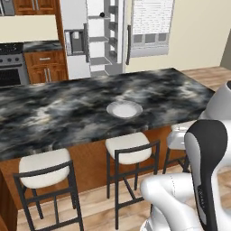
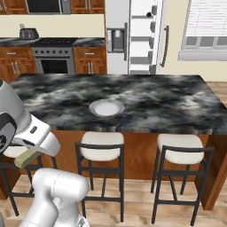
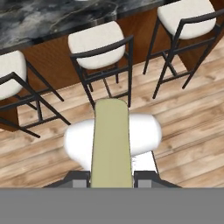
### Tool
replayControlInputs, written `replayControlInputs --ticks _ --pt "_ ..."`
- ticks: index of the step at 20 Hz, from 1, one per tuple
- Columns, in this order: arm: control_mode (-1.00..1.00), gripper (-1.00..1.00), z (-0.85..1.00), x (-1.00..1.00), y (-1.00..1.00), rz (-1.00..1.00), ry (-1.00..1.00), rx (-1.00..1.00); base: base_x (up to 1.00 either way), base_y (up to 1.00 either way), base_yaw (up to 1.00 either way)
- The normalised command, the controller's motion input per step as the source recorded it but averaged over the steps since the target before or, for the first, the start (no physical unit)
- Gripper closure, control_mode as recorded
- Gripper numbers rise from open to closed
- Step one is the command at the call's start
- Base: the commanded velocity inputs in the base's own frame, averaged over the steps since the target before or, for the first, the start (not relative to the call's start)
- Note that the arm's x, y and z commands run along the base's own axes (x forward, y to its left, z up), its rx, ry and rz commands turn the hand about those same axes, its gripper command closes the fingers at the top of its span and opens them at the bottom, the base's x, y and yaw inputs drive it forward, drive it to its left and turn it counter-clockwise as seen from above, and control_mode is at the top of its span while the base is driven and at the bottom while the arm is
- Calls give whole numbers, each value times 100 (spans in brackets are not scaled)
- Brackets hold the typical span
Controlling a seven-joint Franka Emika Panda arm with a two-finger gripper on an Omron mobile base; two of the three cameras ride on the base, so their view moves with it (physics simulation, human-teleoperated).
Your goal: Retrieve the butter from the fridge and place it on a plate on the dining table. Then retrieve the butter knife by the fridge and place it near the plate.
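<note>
My gripper (image 3: 111, 181) is shut on the butter (image 3: 111, 140), a pale yellow-olive stick that points away from the hand over the wooden floor. In the right base view the butter (image 2: 26, 158) pokes out under the hand, low in front of the stools. The plate (image 1: 124, 108) (image 2: 106, 107), round and white-grey, lies bare near the front edge of the marbled dining table (image 1: 54, 113) (image 2: 168, 99). Behind the table the fridge (image 1: 76, 63) (image 2: 116, 60) stands with its right door swung open and its shelves showing. The butter knife is out of view.
Bar stools (image 1: 128, 146) (image 2: 102, 145) (image 3: 96, 39) with white seats line the table's near side, between me and the plate. A stove (image 2: 53, 55) and wooden cabinets (image 1: 45, 65) stand left of the fridge. Wooden floor (image 3: 188, 122) lies below the hand.
</note>
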Motion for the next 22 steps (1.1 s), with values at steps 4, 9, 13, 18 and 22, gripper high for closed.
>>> replayControlInputs --ticks 4,9,13,18,22 --pt "100 100 0 0 0 0 0 0 23 -13 0" --pt "100 100 0 0 0 0 0 0 49 -18 0" --pt "100 100 0 0 0 0 0 0 71 -15 0" --pt "100 100 0 0 0 0 0 0 58 -5 0" --pt "100 100 0 0 0 0 0 0 46 0 0"
